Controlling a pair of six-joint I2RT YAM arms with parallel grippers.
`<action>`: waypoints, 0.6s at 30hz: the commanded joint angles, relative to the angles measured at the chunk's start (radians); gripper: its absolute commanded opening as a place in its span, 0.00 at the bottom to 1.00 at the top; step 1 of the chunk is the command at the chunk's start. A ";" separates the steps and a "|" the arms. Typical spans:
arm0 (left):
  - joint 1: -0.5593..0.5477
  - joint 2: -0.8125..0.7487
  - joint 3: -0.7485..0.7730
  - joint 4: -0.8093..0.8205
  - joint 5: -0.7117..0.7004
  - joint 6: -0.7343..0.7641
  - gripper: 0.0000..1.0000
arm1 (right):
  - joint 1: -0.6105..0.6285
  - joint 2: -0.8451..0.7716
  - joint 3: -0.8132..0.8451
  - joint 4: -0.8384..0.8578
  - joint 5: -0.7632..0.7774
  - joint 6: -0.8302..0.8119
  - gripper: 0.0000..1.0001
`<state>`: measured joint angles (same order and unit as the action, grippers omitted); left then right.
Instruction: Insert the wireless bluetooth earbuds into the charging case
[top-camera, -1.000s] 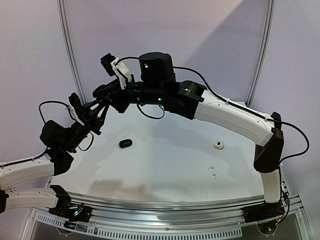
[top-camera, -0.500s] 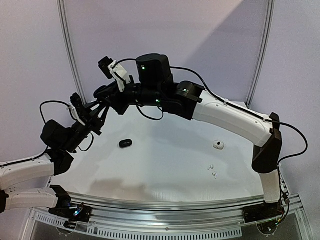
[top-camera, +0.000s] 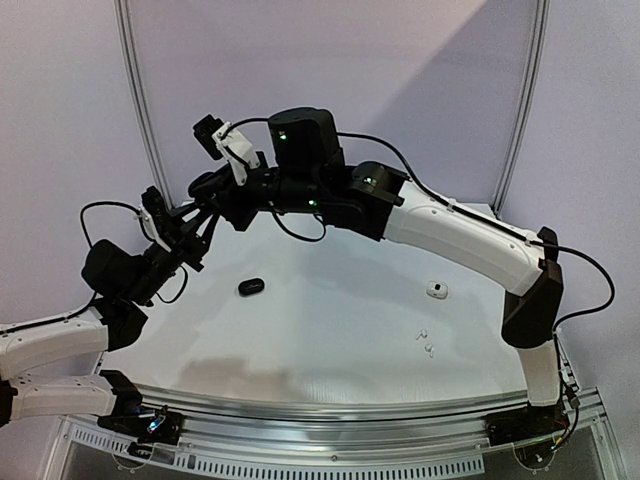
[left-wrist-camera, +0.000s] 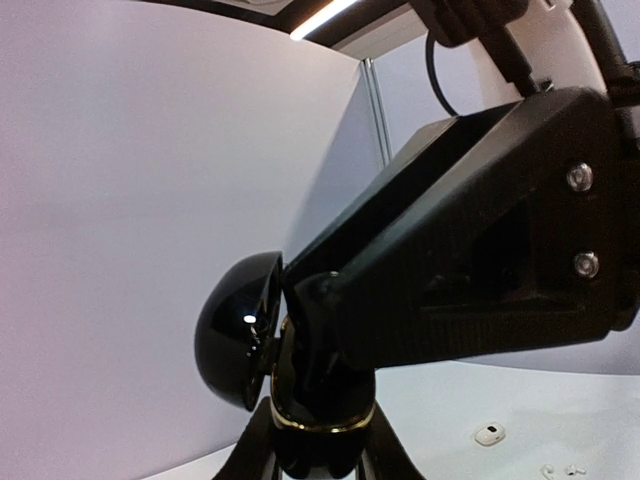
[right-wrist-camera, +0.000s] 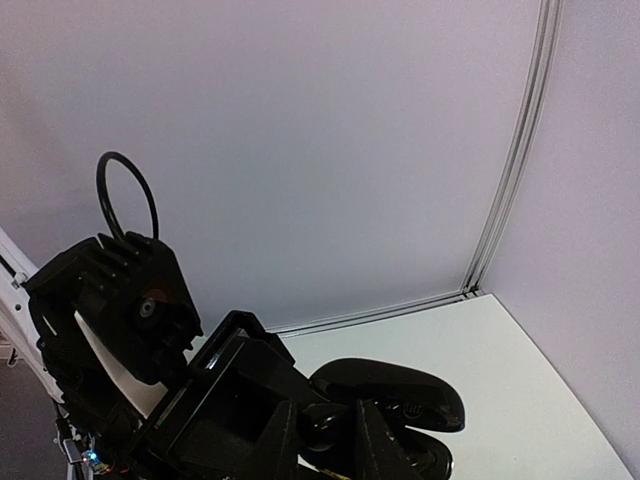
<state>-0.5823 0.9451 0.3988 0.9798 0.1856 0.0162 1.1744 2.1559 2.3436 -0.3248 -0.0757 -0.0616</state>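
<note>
Likely insertion step, mid-air: left tool (left-wrist-camera: 315, 440) pinches an open black charging case (left-wrist-camera: 235, 345). Right tool (right-wrist-camera: 325, 435) at its mouth, spread or not I cannot tell. 2 white earbuds (top-camera: 425, 342) lie on counter (top-camera: 330, 330). Next, probably: fine alignment, seat bud.

White earbuds (top-camera: 429, 349) too small for detail; black case (left-wrist-camera: 238, 342) half hidden.

Two arms in white shells with black joints, left arm (top-camera: 45, 345), right arm (top-camera: 460, 240), green lights (top-camera: 283, 131) on black motor housings, thin black cables (top-camera: 590, 265) looping alongside, silver screws (left-wrist-camera: 578, 178)
</note>
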 joint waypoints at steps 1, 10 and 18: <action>-0.013 -0.008 0.000 0.036 0.043 -0.011 0.00 | 0.002 0.033 0.015 -0.050 0.047 -0.013 0.20; -0.013 -0.012 0.000 0.013 0.060 -0.078 0.00 | 0.003 0.031 0.013 -0.050 0.053 -0.009 0.27; -0.013 -0.012 0.002 0.009 0.054 -0.089 0.00 | 0.002 0.025 0.014 -0.054 0.060 -0.012 0.27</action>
<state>-0.5823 0.9447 0.3988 0.9592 0.2028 -0.0601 1.1793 2.1567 2.3459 -0.3401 -0.0563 -0.0692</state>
